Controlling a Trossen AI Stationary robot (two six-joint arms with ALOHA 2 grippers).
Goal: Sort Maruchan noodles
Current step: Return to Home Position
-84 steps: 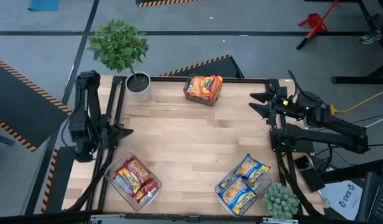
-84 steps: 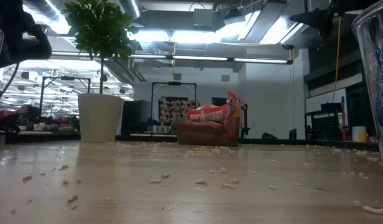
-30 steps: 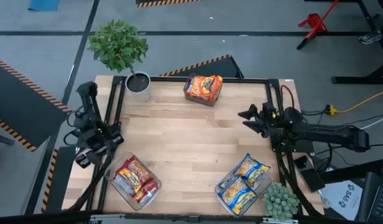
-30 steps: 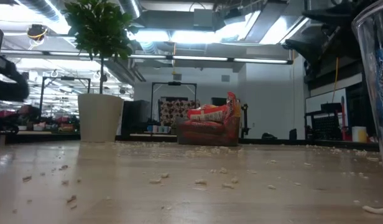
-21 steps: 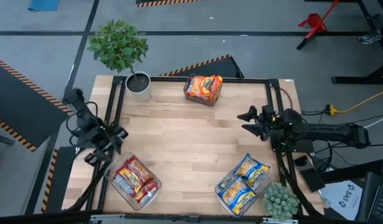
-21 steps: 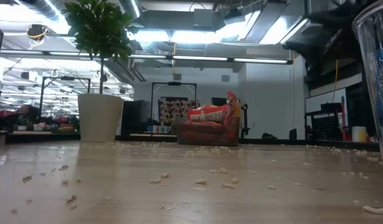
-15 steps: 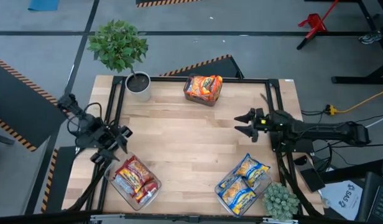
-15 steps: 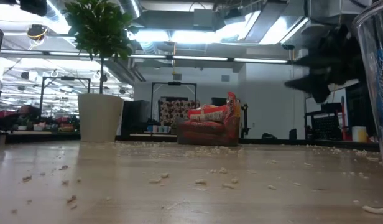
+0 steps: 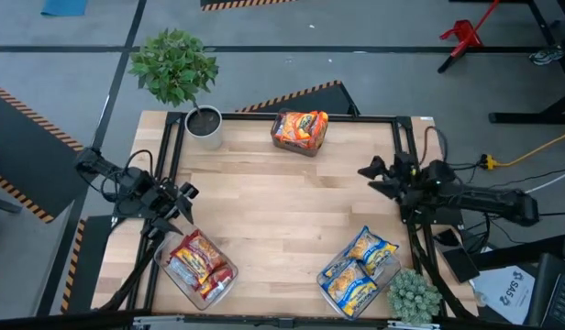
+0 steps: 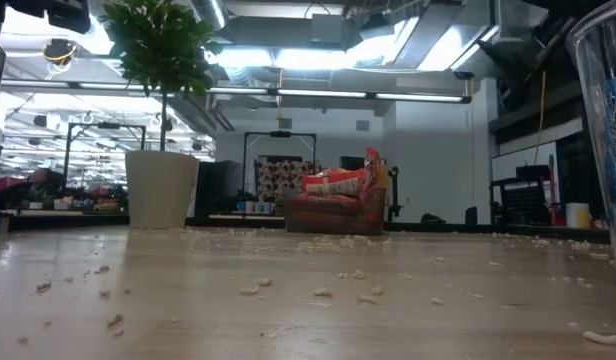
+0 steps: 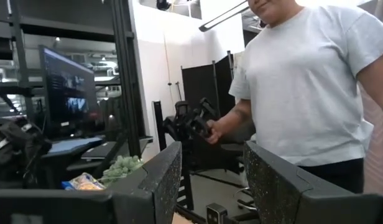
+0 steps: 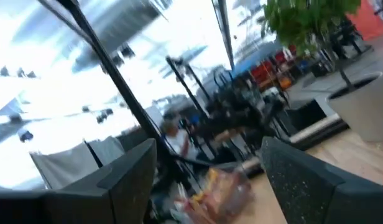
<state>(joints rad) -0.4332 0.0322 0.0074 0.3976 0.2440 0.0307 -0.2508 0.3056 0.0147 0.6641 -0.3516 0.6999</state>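
Observation:
The Maruchan noodles lie in three clear bins. Orange packets (image 9: 301, 128) fill the bin at the far edge, also seen in the low view (image 10: 338, 205) and the right wrist view (image 12: 226, 186). Silver-and-red packets (image 9: 198, 264) sit near left, blue-and-yellow packets (image 9: 359, 269) near right. My left gripper (image 9: 186, 202) is open over the table's left edge, just beyond the red bin, and its wrist view (image 11: 213, 180) faces across the table. My right gripper (image 9: 368, 178) is open over the right part of the table, pointing left (image 12: 210, 180). Neither holds anything.
A potted plant (image 9: 204, 126) stands at the far left corner and a small succulent (image 9: 414, 296) at the near right corner. Noodle crumbs are scattered over the wooden top (image 10: 318, 293). A person in a white T-shirt (image 11: 303, 81) stands beyond the table's right side. The black frame rail (image 9: 172, 137) borders the table.
My left arm has folded outward to the left, and its gripper has rolled over, still pointing toward the table's right, over the left edge. My right gripper has reached a little toward the table's middle and drawn back again. The packets have stayed still.

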